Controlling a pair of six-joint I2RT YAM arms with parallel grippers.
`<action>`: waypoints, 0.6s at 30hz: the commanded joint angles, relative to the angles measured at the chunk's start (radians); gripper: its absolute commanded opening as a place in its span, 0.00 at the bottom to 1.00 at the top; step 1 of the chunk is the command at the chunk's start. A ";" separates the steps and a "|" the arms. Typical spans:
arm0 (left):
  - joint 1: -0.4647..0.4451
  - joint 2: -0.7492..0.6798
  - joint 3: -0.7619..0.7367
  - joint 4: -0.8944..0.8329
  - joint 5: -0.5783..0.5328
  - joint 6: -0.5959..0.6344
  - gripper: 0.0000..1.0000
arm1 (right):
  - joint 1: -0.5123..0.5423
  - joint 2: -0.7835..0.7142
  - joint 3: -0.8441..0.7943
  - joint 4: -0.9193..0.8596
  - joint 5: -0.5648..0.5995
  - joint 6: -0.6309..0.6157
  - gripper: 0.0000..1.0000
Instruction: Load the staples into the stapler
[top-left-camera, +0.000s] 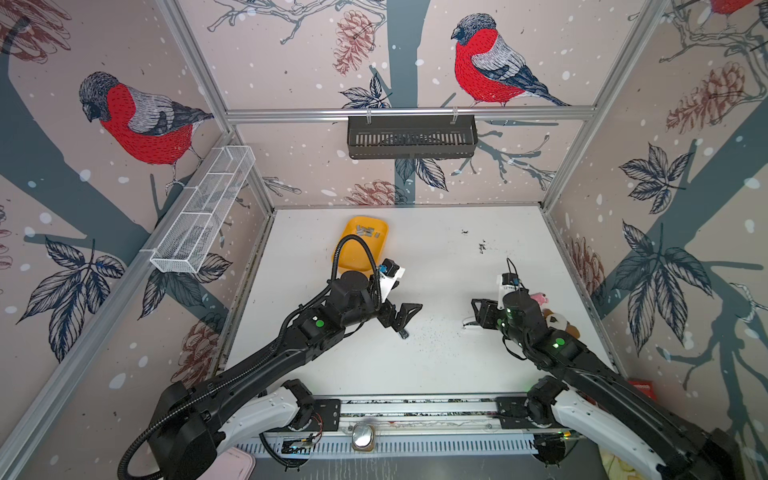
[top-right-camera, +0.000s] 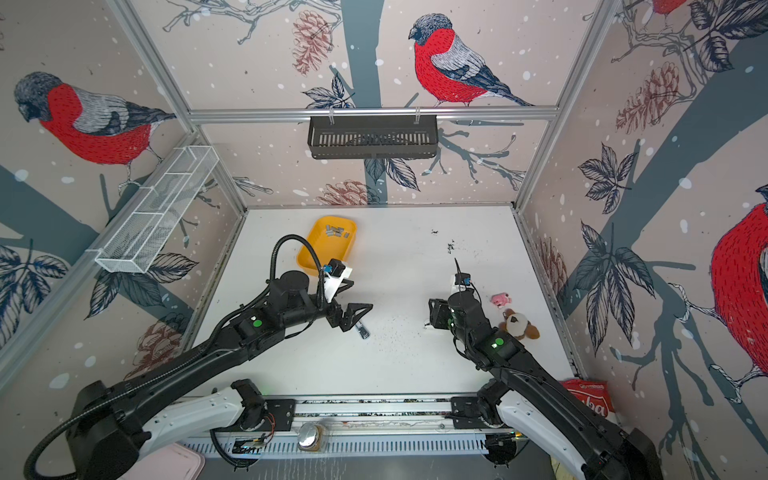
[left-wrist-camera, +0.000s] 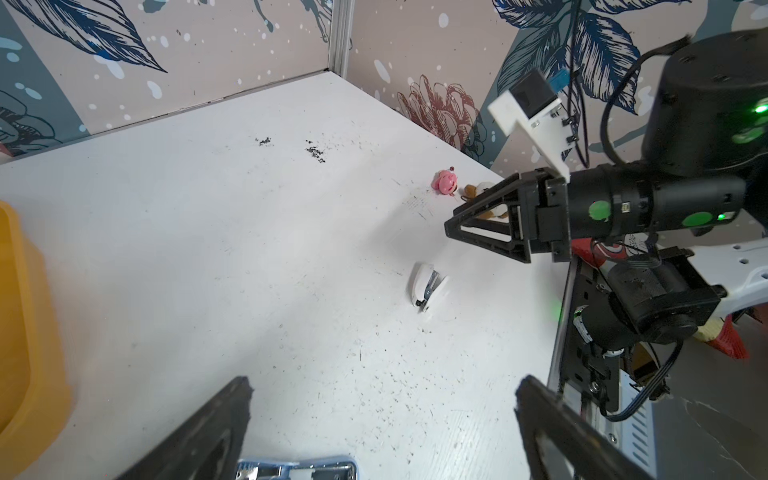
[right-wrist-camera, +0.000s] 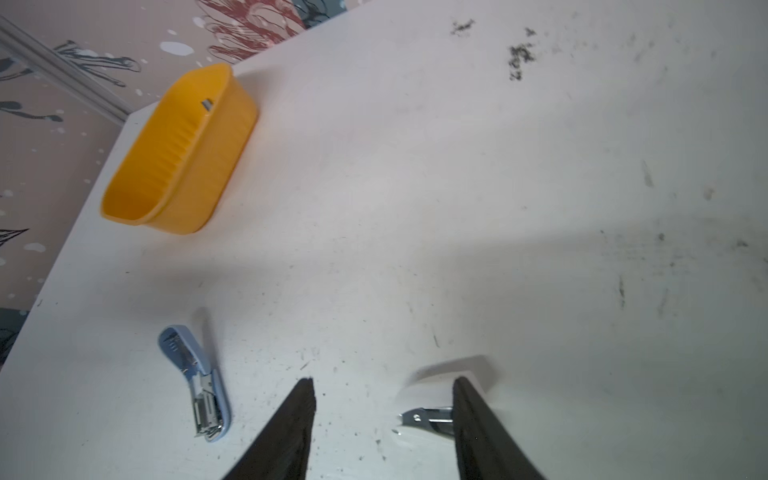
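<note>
Yellow tray (top-right-camera: 328, 253): rear left of the white table (top-left-camera: 332, 365). It holds the staples (top-right-camera: 337, 232), a small cluster of silver-grey strips at its far end, and none has left it. Left gripper (left-wrist-camera: 384, 386): fingers spread wide and empty, hanging well above the blue stapler. Blue stapler (right-wrist-camera: 191, 361): near the table's middle, lying free and opened out, with its metal channel exposed. Dark specks: strewn thinly over the table between the arms; not stock. White stapler (left-wrist-camera: 426, 286): right of centre, flat on the table, with bright metal showing at one end. Which of the two staplers is meant for loading cannot be told. Right gripper (right-wrist-camera: 382, 382): jaws parted with bare table between them, grasping nothing, one finger just beside the white stapler. Pink toy (top-right-camera: 500, 299) and plush toy (top-right-camera: 519, 324): far right, apart from the work. Assessment: loading is not yet begun, and the step in hand appears to be fetching one strip from the tray, for which the left arm is the nearer. Handling note: single out one strip lying clear of its neighbours. Close lightly across its long sides so the joined staples do not snap apart. Carry it level with the legs down and line it up with the open channel before letting go. The idle gripper would best steady the stapler, which looks light enough to skid.
</note>
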 joint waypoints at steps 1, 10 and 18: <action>-0.001 0.032 0.013 0.055 0.024 -0.035 0.99 | -0.084 0.016 -0.036 0.041 -0.187 0.042 0.55; -0.002 0.121 0.025 0.063 0.062 -0.094 0.99 | -0.136 0.078 -0.083 0.053 -0.219 0.078 0.48; -0.019 0.189 0.031 0.102 0.092 -0.100 0.99 | -0.149 0.105 -0.128 0.052 -0.258 0.150 0.48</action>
